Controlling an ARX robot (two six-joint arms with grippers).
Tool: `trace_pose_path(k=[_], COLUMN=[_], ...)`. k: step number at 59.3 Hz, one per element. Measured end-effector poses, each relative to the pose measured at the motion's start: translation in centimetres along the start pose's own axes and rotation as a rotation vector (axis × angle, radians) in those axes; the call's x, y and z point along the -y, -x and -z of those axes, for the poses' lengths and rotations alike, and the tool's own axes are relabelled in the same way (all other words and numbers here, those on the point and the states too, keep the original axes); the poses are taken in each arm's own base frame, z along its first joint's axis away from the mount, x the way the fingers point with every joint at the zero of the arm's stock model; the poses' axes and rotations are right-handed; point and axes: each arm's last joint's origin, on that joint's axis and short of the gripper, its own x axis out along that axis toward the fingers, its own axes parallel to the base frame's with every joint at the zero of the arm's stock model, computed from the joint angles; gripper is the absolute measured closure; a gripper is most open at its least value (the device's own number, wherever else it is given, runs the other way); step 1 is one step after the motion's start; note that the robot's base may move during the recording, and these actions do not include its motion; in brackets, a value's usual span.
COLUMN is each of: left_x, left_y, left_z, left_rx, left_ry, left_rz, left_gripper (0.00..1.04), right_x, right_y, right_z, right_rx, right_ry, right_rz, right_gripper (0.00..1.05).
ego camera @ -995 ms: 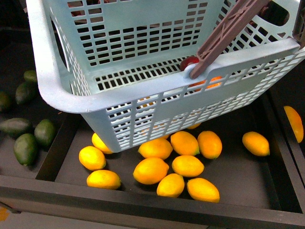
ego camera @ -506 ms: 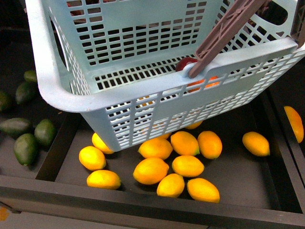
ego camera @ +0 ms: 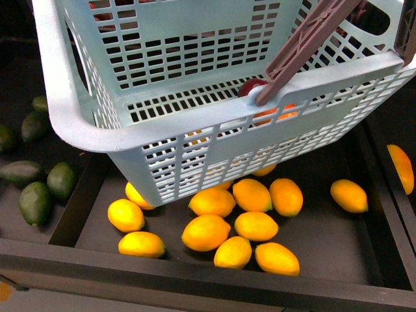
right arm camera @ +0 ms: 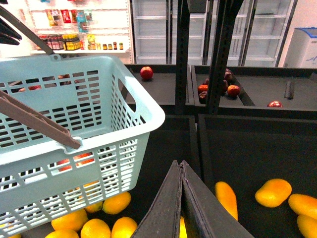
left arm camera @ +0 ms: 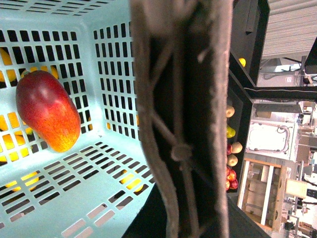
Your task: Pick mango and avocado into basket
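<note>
My left tool (left arm camera: 198,148) was clamped on the brown handle (ego camera: 305,45) of the basket (ego camera: 84,130). The handle ran straight across that wrist's camera, hard up against it. The basket hung tilted, clear of the black tray (ego camera: 325,234) below, with one low corner over a heap of yellow mangoes (ego camera: 206,232).

The red mango (left arm camera: 47,111) lay inside, on the slotted bottom against a side wall; from the front only a bit of it showed behind the handle's pivot.

Green avocados (ego camera: 34,201) lay in the next tray, to the left of the basket and well apart from it.

My right tool (right arm camera: 181,198) had its fingers pressed together on nothing. It hovered beside the basket over the yellow mangoes. Red apples (right arm camera: 146,73) sat on a shelf beyond.
</note>
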Motion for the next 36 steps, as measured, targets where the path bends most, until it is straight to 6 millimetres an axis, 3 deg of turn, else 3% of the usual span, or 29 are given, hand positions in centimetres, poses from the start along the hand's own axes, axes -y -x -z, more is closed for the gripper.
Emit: trace_pose_path(k=[36], left_x=[0.0], left_y=[0.0], left_z=[0.0], left_rx=[-0.001], left_ry=[0.0], left_rz=[0.001], left_gripper=[0.99], right_x=[0.0], right_y=[1.8], right_z=[0.5], right_rx=[-0.027], right_ry=[0.002], right_rz=[-0.001], right_gripper=[1.02])
